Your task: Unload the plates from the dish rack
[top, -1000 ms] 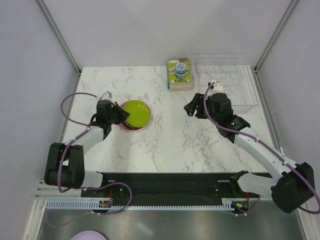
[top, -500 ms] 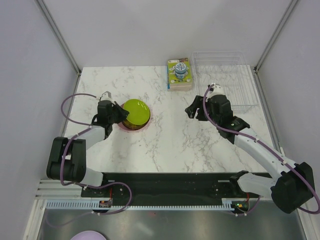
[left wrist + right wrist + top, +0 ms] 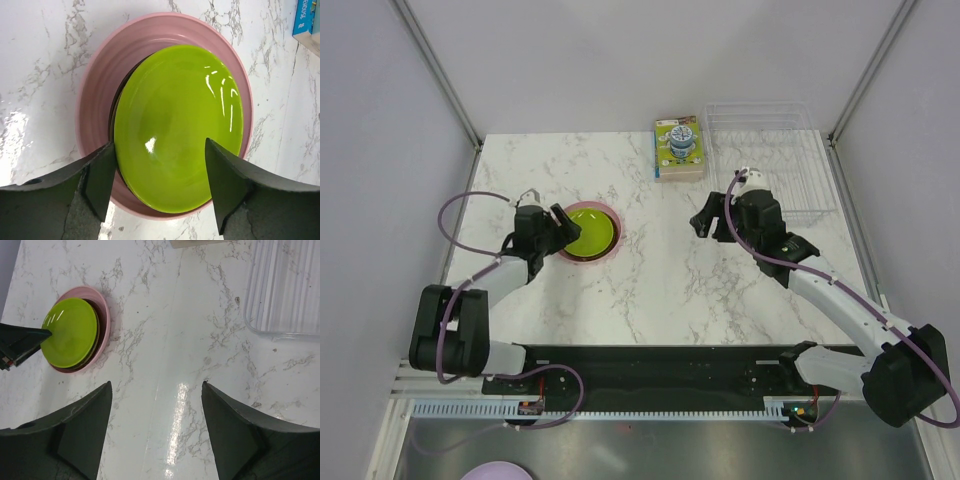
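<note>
Plates (image 3: pixel 588 232) stacked on the surface (image 3: pixel 650 290) left of centre, lime green plate (image 3: pixel 177 127) topmost over the pink plate (image 3: pixel 100 90), my left jaws wide astride its near rim, gripping nothing, my right jaws parted and bare over mid-surface, dish rack (image 3: pixel 790 170) far right.

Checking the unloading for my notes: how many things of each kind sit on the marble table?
Plates: 2 in plain sight, lime green plate stacked over pink plate; a dark edge between hints at more
Dish rack: 1
Printed box: 1
Total: 4 seen
</note>
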`<state>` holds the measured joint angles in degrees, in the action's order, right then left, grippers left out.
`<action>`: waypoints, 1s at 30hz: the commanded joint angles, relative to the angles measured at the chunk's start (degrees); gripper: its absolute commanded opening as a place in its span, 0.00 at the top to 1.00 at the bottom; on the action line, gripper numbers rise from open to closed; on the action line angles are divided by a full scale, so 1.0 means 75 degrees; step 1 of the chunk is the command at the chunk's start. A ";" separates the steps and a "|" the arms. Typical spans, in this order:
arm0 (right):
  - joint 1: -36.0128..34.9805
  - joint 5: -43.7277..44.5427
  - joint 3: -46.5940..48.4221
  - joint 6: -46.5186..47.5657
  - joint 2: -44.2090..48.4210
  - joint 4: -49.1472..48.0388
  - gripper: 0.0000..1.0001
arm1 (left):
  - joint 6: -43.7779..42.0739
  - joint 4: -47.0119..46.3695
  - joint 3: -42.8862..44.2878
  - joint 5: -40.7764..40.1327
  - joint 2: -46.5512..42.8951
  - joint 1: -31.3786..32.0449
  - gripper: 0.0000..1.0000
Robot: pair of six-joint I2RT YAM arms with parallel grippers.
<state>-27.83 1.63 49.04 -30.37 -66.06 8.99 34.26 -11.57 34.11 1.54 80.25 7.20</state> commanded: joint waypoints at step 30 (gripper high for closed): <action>0.0441 0.5478 -0.0596 0.2549 0.0406 -0.0003 0.02 | -0.3208 0.2199 0.1547 -0.0943 -0.5120 0.1734 0.00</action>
<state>-25.65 40.95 45.28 -12.19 -61.93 14.22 16.03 4.64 44.84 0.12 45.36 17.65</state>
